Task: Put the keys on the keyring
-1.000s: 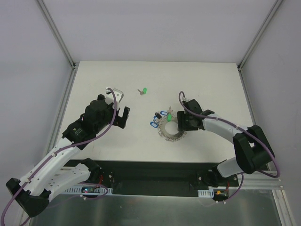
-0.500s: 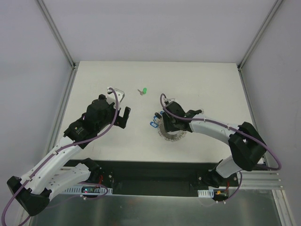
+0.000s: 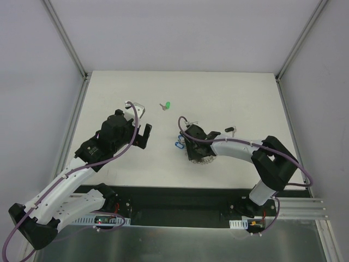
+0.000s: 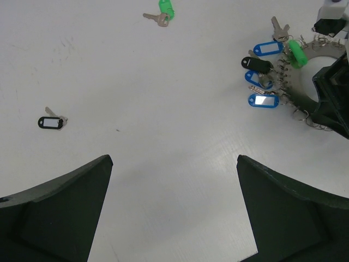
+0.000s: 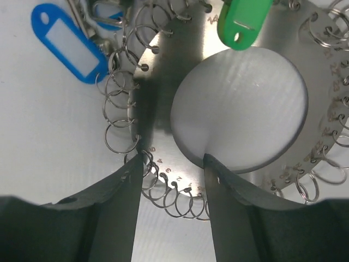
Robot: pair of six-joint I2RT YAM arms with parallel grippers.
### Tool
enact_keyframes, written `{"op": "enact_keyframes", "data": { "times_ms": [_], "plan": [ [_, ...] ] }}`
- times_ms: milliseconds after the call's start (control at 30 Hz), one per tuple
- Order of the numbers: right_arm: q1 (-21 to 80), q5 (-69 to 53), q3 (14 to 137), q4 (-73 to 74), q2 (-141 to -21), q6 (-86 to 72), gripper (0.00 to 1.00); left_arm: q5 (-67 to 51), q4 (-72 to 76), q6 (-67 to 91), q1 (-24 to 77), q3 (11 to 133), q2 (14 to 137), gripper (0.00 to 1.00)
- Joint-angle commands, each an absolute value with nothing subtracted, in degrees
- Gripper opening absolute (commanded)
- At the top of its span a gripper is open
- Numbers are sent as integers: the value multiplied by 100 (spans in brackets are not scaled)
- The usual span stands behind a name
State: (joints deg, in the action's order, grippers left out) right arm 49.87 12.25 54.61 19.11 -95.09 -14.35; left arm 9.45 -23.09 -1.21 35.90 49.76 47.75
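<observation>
Left fingers gape wide; right fingers straddle the keyring, grip unclear.

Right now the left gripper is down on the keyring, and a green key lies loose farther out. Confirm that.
Wrong arm: the right gripper is down on the keyring, fingers against both edges of its band, as the right wrist view shows. The left gripper hangs open, apart from the ring. The green key does lie loose farther out.
</observation>
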Motion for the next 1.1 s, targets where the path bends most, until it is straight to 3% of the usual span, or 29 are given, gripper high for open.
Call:
{"op": "enact_keyframes", "data": {
  "times_ms": [0,300,800,1067],
  "plan": [
    [4826,1897,5089,2618,-9001,-1547,50,879,-2276,-97,3516,5027,4825,99],
    [4790,1609,5194,2233,-8271,-748,48,826,-2285,-97,3516,5027,4896,98],
    [4781,686,5440,2267,-8718,1740,46,756,-2276,-132,3516,5019,5001,98],
    [4851,677,5642,2364,-9149,2004,32,721,-2285,-167,3516,5027,5071,98]
  ]
}}
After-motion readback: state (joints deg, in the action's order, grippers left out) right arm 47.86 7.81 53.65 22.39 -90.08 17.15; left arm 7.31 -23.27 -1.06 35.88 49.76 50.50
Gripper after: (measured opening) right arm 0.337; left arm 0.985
